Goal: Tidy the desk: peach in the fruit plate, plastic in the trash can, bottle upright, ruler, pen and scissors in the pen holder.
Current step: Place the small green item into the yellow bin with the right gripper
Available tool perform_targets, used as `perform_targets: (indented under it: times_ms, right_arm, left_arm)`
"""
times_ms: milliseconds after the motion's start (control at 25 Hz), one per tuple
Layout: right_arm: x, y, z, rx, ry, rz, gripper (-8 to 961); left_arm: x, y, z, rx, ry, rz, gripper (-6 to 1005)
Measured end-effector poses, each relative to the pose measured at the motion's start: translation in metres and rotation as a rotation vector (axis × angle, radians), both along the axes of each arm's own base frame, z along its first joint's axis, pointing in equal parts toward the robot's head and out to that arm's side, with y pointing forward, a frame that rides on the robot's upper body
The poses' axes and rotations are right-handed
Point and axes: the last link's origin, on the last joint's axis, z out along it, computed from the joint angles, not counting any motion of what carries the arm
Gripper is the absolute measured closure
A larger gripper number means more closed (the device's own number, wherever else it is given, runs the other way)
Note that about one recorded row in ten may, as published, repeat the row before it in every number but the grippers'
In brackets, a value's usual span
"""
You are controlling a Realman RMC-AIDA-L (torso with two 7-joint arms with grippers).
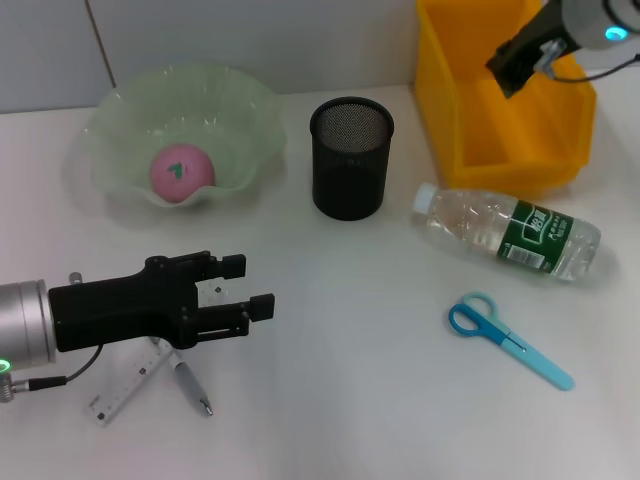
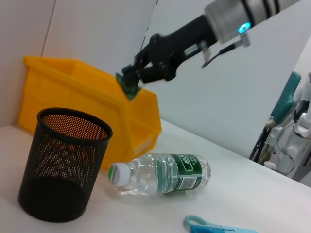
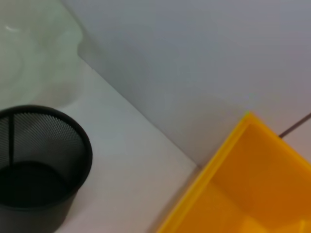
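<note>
The pink peach (image 1: 182,172) lies in the pale green fruit plate (image 1: 120,105). The black mesh pen holder (image 1: 350,158) (image 2: 63,165) (image 3: 39,165) stands at mid-desk. To its right the bottle (image 1: 510,232) (image 2: 163,174) lies on its side. Blue scissors (image 1: 505,338) (image 2: 214,227) lie nearer the front. The ruler (image 1: 125,390) and pen (image 1: 192,385) lie front left, partly under my left gripper (image 1: 250,288), which is open and holds nothing. My right gripper (image 1: 512,68) (image 2: 130,82) hangs over the yellow trash can (image 1: 500,120) (image 2: 73,92) (image 3: 252,189), shut on a small green scrap of plastic (image 2: 127,87).
A pale wall runs along the back of the white desk (image 1: 360,400). The trash can stands at the back right corner, close behind the bottle. Other equipment (image 2: 291,121) stands beyond the desk's far side in the left wrist view.
</note>
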Motion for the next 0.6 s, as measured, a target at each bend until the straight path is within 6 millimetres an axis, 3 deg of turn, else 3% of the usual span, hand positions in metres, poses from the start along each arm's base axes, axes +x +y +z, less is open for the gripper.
perform_targets:
  times_ms: [240, 600]
  right_arm:
    - [0.012, 0.007, -0.016, -0.007, 0.006, -0.017, 686]
    - [0.009, 0.006, -0.011, 0.013, 0.031, -0.008, 498]
  left_arm:
    - [0.000, 0.000, 0.000, 0.001, 0.001, 0.000, 247]
    - [-0.001, 0.001, 0.000, 0.005, 0.004, 0.000, 247]
